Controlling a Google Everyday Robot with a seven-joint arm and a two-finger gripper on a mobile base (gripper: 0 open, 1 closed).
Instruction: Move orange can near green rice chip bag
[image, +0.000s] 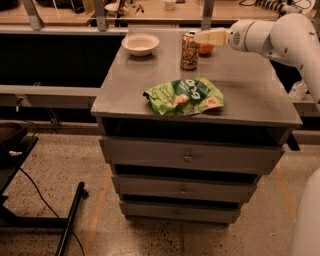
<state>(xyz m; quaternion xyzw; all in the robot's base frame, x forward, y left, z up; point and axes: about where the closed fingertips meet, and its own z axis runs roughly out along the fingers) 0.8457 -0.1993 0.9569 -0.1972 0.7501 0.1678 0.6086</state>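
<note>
Reach step: gripper (201, 36), upper center, at can (190, 51) top; grip state unclear. Next: grasp can, bring down beside bag (184, 96).

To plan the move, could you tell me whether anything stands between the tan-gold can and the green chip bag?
Nothing visible does: only bare grey tabletop lies between the slim tan-gold can and the wrinkly light-green snack bag. The pale gripper is by the can's top; the white bowl sits aside.
</note>
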